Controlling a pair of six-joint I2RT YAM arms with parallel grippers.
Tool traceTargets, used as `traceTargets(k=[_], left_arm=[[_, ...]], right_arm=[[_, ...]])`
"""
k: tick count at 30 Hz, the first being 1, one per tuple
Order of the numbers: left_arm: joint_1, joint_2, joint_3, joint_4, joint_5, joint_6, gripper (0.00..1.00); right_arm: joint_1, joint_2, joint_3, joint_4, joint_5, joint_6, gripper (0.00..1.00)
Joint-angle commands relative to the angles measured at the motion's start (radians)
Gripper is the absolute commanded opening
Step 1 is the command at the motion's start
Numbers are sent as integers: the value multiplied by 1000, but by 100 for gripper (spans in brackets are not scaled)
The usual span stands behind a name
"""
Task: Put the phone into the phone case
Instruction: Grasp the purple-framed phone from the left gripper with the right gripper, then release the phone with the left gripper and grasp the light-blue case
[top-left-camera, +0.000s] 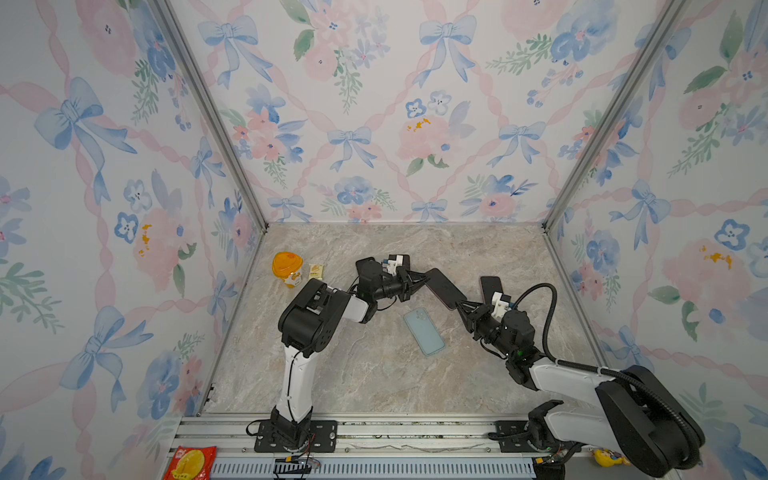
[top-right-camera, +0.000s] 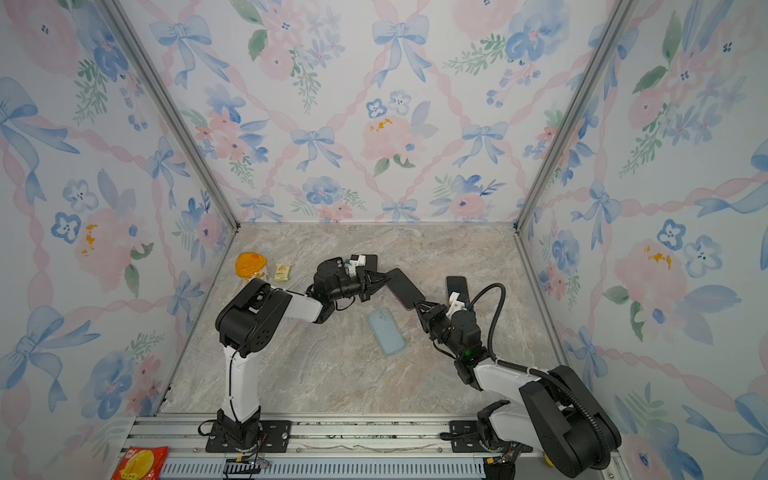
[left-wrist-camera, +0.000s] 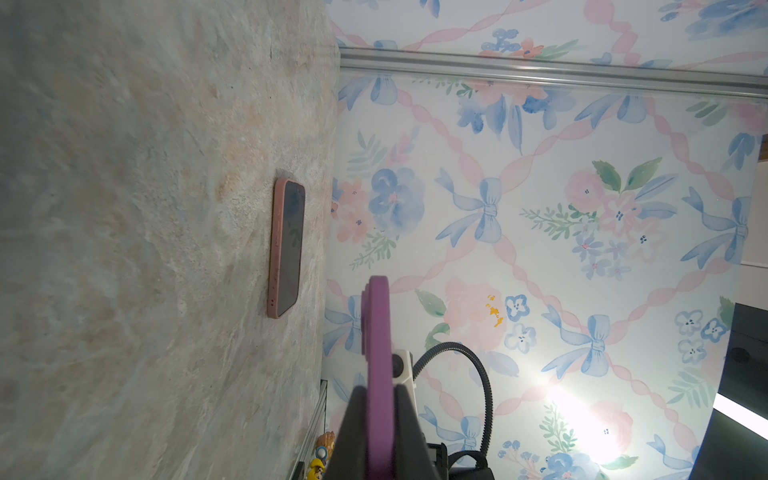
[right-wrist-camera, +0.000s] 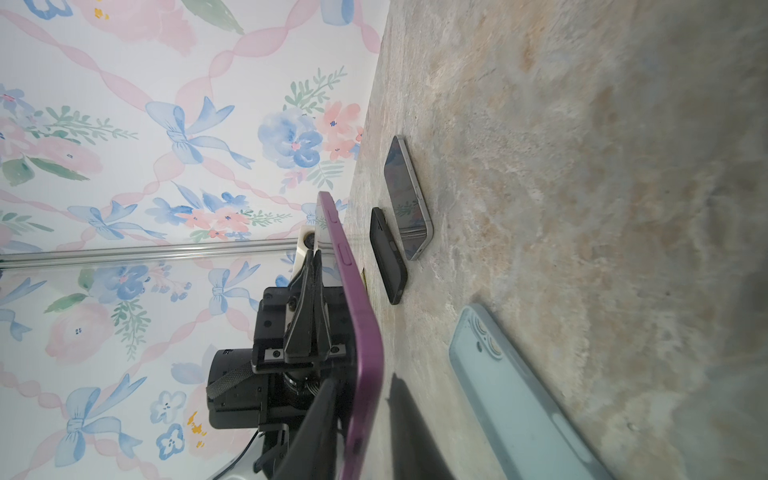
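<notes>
7 o'clock in both top views: red packet (top-left-camera: 189, 462) cut by the frame edge; print unreadable. 5 o'clock: yellow toy (top-left-camera: 607, 457) mostly behind the right arm (top-left-camera: 640, 419). The small packet (top-left-camera: 316, 271) at 3 o'clock of the orange cup (top-left-camera: 286, 268): label too small to read. The pink-cased phone (top-left-camera: 490, 286): near end hidden under the right wrist camera (top-left-camera: 500, 300). The purple case (right-wrist-camera: 368, 332): edge-on in both wrist views, cut by the frame; whether a phone sits inside, cannot tell. The right gripper (right-wrist-camera: 360, 380) flanks it; contact unclear. The light blue case (right-wrist-camera: 511, 395): cut off in the right wrist view.
</notes>
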Motion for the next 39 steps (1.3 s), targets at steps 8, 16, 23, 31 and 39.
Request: traceTargets(k=[8, 16, 23, 31, 39], left_arm=[[-3, -39, -19, 78, 11, -7, 10], [7, -74, -65, 13, 18, 84, 33], [58, -222, -47, -590, -33, 513, 38], [47, -228, 183, -1282, -290, 1005, 41], [-72, -138, 399, -1623, -568, 1263, 43]], right_arm=[[-7, 27, -2, 78, -8, 0, 10], [-21, -14, -12, 36, -24, -19, 6], [-42, -203, 27, -305, -33, -124, 2], [-50, -334, 84, -565, -48, -226, 1], [-68, -332, 104, -629, -101, -269, 0]])
